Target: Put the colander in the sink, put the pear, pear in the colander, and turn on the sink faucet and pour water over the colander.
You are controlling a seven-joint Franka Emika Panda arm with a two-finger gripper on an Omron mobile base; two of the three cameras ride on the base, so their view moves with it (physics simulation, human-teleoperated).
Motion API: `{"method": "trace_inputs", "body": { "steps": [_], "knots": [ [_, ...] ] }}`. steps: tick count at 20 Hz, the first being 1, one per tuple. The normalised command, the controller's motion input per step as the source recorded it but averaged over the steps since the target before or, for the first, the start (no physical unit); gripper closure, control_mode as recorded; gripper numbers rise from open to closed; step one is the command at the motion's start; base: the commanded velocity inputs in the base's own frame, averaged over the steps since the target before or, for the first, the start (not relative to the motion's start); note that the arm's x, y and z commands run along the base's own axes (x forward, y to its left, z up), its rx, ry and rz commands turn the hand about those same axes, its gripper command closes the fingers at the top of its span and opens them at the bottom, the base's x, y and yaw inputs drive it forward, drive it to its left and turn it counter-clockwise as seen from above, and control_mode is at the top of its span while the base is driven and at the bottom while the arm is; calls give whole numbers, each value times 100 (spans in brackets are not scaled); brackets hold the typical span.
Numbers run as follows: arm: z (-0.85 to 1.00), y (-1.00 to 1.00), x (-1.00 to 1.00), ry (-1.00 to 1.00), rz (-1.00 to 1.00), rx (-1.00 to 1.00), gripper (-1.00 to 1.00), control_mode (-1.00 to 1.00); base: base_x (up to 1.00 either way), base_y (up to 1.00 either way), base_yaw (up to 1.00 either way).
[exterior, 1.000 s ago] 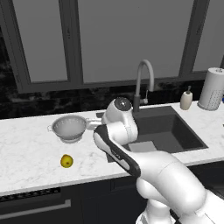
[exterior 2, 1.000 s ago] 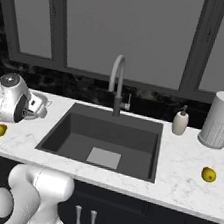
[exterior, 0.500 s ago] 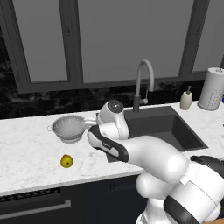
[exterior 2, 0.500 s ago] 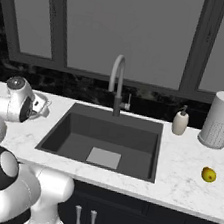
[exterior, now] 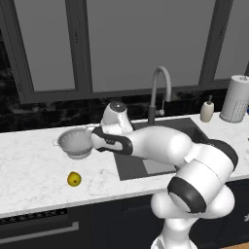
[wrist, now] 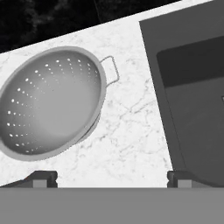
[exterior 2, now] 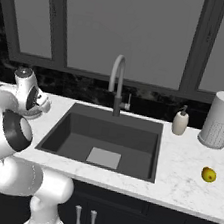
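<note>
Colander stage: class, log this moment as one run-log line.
stage: reaching for colander | gripper: open, empty | colander: on counter, left of sink | pears: on counter

White marble bench [exterior: 34,170] runs across, dark windows behind. Colander [exterior: 75,142] sits upright on the bench, left of the sink [exterior: 127,168], empty as far as can be seen. One pear [exterior: 74,179] lies on the bench in front of the colander, apart from it, nearer the front edge. Robot arm [exterior: 160,146] reaches from lower right across the sink's left part; its wrist end sits just beside the colander's right rim, gripper itself hidden behind the wrist. Faucet [exterior: 160,90] arches behind the sink. Soap bottle [exterior: 207,110] and paper towel roll [exterior: 235,98] stand at right.
</note>
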Motion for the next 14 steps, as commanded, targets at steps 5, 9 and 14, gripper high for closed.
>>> {"method": "trace_inputs", "body": {
  "steps": [5, 9, 14],
  "knots": [
    [-28, 15, 26, 9, -3, -4, -100, -100, 0, 0, 0],
    [-42, 0, 16, 3, -1, -2, -100, -100, 0, 0, 0],
    [-27, 2, 18, 0, -1, 0, -100, -100, 0, 0, 0]
  ]
}}
